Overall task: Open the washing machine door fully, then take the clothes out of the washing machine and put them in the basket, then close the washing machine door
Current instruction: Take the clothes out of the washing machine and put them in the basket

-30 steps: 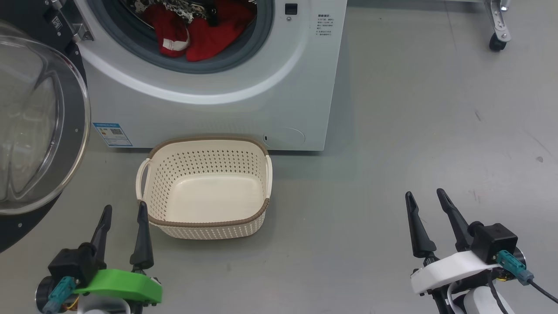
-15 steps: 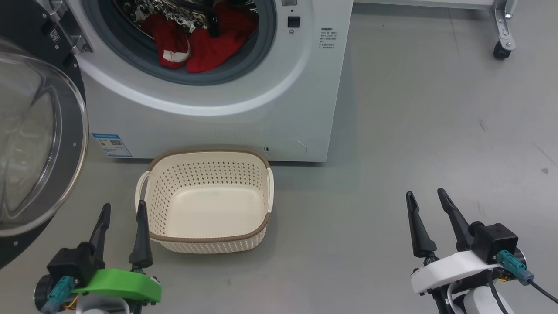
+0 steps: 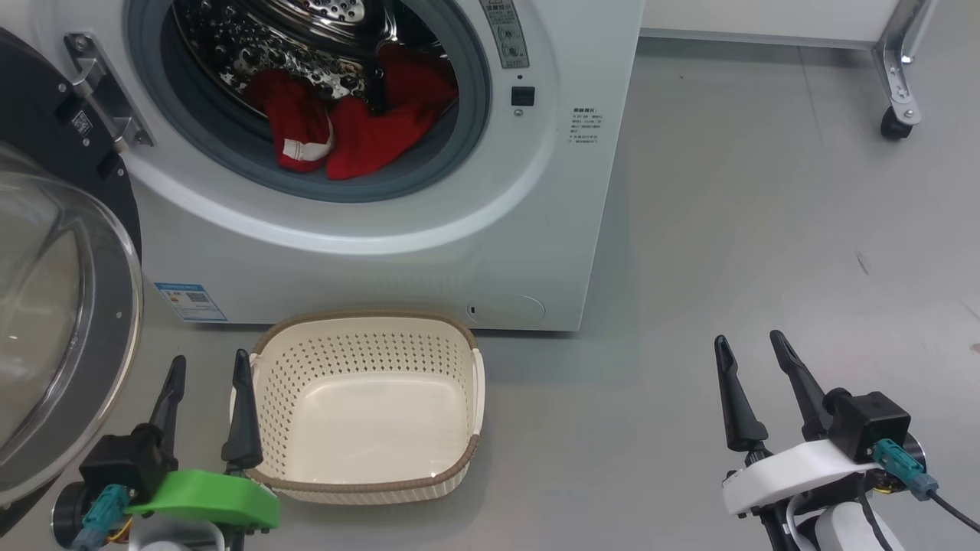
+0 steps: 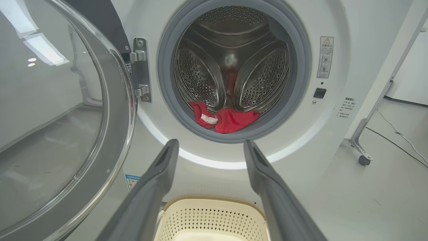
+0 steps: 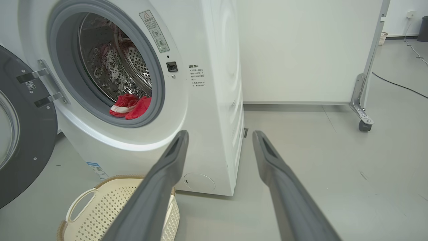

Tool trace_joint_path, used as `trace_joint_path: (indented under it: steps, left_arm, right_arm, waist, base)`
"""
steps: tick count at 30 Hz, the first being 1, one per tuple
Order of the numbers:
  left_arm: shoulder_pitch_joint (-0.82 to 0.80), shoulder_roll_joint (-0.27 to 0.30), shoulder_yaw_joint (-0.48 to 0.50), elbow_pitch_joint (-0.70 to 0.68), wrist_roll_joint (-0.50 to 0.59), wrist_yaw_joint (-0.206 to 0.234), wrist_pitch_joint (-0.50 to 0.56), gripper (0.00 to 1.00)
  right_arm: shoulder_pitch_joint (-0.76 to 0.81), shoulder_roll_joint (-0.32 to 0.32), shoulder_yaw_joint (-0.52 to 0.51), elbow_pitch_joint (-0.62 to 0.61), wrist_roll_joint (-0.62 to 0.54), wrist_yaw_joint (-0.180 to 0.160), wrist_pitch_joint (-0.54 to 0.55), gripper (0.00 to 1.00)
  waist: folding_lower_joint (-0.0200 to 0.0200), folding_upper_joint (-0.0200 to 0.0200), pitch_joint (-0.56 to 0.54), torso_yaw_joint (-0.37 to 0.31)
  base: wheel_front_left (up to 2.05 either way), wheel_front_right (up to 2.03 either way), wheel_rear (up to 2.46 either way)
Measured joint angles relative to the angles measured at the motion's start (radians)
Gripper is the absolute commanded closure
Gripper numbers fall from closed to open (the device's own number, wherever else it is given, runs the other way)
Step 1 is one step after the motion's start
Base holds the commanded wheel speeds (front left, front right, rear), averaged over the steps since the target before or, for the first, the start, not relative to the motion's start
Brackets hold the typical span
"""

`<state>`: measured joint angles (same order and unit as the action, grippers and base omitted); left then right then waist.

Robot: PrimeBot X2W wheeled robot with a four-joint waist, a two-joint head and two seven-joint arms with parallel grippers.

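Note:
The white washing machine (image 3: 383,260) stands ahead with its round mouth uncovered. Its door (image 3: 69,321), black-rimmed with a clear glass bowl, is swung out wide on the left. Red clothes (image 3: 360,130) with a white trim patch lie at the drum's front lip, also in the left wrist view as clothes (image 4: 230,118). The cream basket (image 3: 360,317) sits on the floor in front of the machine, with nothing in it. My left gripper (image 3: 210,357) is open beside the basket's left handle. My right gripper (image 3: 748,337) is open over bare floor well to the right.
A metal frame leg on a caster (image 3: 892,122) stands at the back right beside a white panel. A cable (image 5: 398,85) runs along the floor behind it. Grey floor (image 3: 766,229) stretches to the right of the machine.
I have moved closer to the machine, so machine, door and basket sit lower in view and more of the drum shows. Both grippers stay open and move forward with me.

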<state>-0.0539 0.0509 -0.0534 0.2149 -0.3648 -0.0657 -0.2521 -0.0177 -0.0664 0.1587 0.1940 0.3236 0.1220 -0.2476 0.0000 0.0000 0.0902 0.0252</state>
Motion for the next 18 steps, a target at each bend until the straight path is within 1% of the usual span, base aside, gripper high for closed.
trace_joint_path:
  steps: [8,18]
  left_arm:
    - [0.0,-0.001,-0.018,0.003,0.016,-0.001,0.0,0.0]
    - [0.001,-0.001,-0.029,0.01,0.021,-0.005,0.0,0.0]
  right_arm:
    - [0.0,0.0,0.001,0.001,0.0,0.0,0.0,0.0]
    - [0.0,0.001,0.005,0.005,0.0,0.0,0.0,0.0]
  waist:
    - [0.0,0.0,0.001,0.001]
    - [0.0,0.0,-0.005,-0.006]
  base:
    - [1.17,-1.17,0.0]
    - [0.75,-0.75,0.0]
